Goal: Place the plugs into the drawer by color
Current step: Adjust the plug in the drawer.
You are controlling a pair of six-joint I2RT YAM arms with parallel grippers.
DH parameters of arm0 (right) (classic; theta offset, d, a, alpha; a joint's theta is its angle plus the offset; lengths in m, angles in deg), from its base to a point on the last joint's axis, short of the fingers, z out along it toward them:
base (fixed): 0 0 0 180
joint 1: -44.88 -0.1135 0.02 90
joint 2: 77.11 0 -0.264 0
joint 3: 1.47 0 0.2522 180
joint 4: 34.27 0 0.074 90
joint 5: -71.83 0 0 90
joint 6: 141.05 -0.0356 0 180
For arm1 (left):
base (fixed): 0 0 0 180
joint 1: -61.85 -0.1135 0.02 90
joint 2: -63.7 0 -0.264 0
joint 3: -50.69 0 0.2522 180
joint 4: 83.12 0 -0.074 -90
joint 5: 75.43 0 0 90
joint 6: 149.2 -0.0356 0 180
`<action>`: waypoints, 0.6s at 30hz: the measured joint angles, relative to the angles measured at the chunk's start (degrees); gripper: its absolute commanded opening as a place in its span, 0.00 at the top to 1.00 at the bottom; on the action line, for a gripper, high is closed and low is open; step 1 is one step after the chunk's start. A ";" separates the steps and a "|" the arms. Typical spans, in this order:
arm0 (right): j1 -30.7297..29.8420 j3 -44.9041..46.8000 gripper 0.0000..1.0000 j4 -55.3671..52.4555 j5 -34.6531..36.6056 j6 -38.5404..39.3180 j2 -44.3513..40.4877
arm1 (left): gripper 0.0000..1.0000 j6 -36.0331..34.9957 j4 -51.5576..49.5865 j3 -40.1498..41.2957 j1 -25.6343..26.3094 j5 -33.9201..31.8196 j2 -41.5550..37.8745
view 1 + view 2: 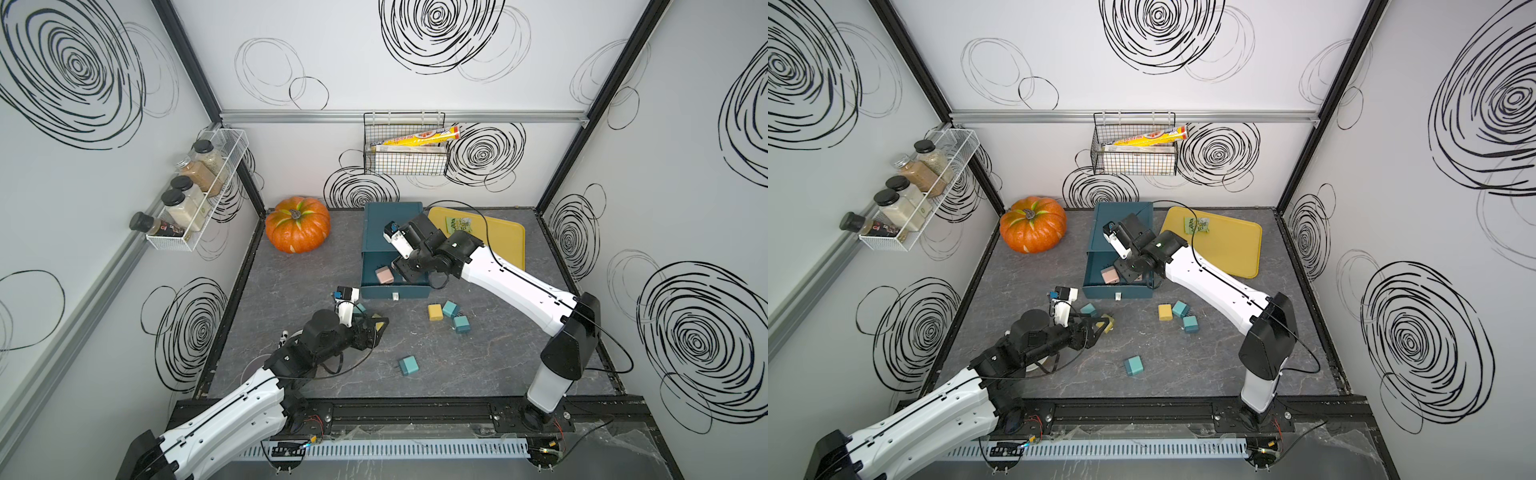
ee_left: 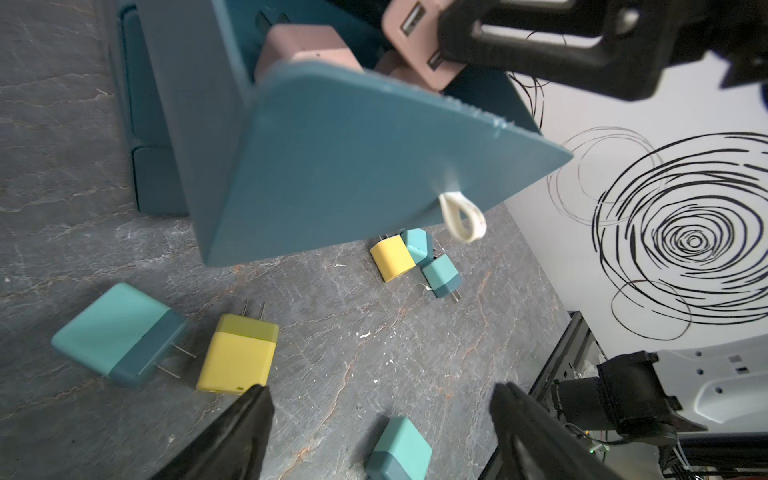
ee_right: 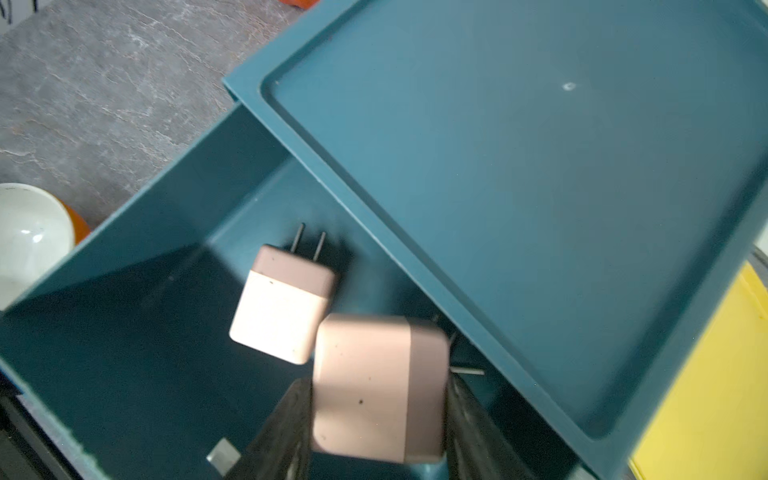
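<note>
Our right tool [image 3: 376, 388] grips a pink plug [image 3: 374, 365] over the twelve-o'clock drawer [image 1: 374, 292], sorting by color; left tool [image 2: 378, 388] gapes.

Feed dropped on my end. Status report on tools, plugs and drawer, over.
Right tool shut on pink plug above open drawer. Left tool open, beside yellow plug on table. Second pink plug already inside; nothing blocks the drop.

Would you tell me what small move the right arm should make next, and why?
Probably open the right gripper: it holds a pink plug over the open drawer, where another pink plug lies, so releasing should drop it in with its colour.
</note>
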 measured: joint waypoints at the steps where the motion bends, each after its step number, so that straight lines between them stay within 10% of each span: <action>1: 0.02 0.00 0.71 -0.39 0.83 -0.04 0.00 | 0.11 0.00 -0.02 -0.13 0.00 -0.04 0.44; 18: 0.04 -5.29 0.71 -6.71 5.92 -0.74 4.70 | 0.11 -0.15 -0.02 -2.08 0.00 -1.68 2.73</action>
